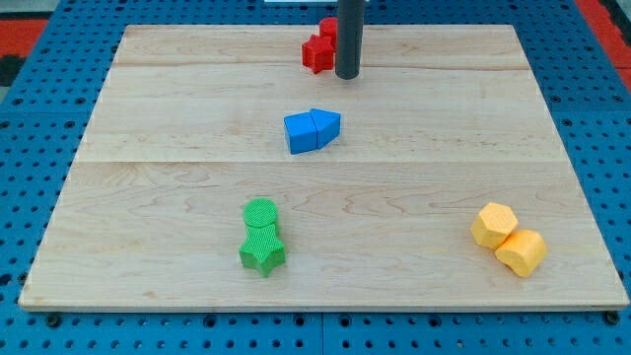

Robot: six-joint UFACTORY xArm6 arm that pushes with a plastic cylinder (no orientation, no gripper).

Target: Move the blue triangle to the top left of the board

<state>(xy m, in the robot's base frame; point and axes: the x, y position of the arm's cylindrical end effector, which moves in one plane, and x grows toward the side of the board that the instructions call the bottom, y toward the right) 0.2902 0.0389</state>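
My tip (347,76) stands near the top edge of the wooden board (148,197), a little to the right of the board's middle line, at the lower end of a straight dark rod that comes down from the view's top. It carries no jaws or clasp and holds nothing; it is simply a bare rod end resting at table height. The blue triangle (326,126) lies below my tip in the view, slightly to its left, close to the centre of the board, and there is a clear strip of bare wood between the two, so they are near but apart. The triangle's pointed end faces the view's right, and its flat side touches a blue cube (301,133) that sits just to its left; the pair forms one compact blue cluster. Right beside my tip, on its left, are the red blocks (317,49), a star and a cylinder, partly hidden behind the rod, so I cannot tell whether the rod touches them. Toward the view's bottom, left of centre, a green cylinder (260,213) touches a green star-shaped block (261,254) beneath it. At the lower right, two yellow blocks (508,238) with faceted sides lie against each other, well apart from everything else.
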